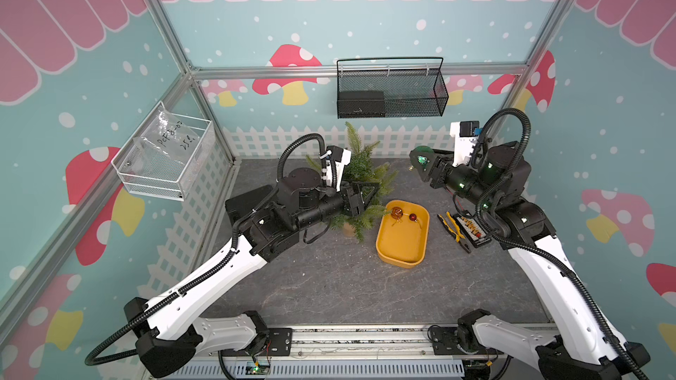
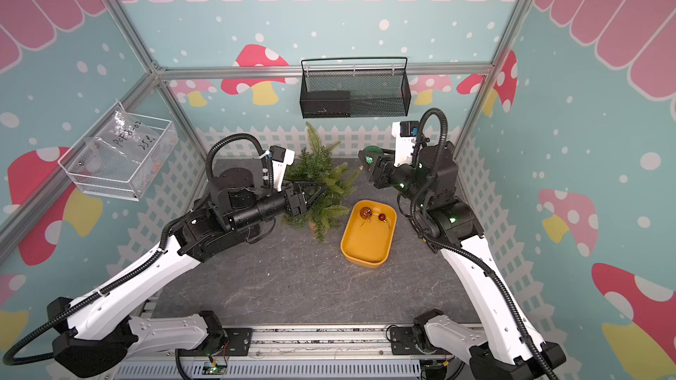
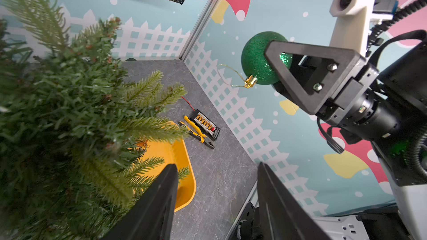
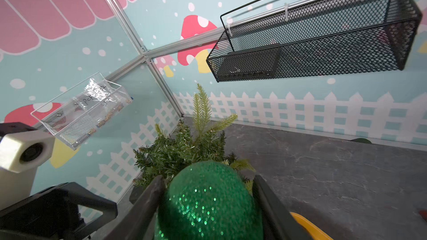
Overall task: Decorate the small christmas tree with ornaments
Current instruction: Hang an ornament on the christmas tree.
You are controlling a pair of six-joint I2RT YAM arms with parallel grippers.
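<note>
Enclosed by teal walls [image 1: 365, 31] printed with mushrooms, pink scallops, white picket fencing (aluminium framing [image 1: 256, 72]). Floored in grey stone-look slab [image 1: 329, 286]. Hung with black mesh basket [image 1: 417, 104] and white wire basket [image 1: 153, 177], seemingly holding a labelled bag [image 1: 172, 137].

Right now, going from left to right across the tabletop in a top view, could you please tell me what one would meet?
In a top view: small christmas tree → yellow tray, holding the amber ornament, then the red ornament → yellow-handled pliers → black connector board.
</note>
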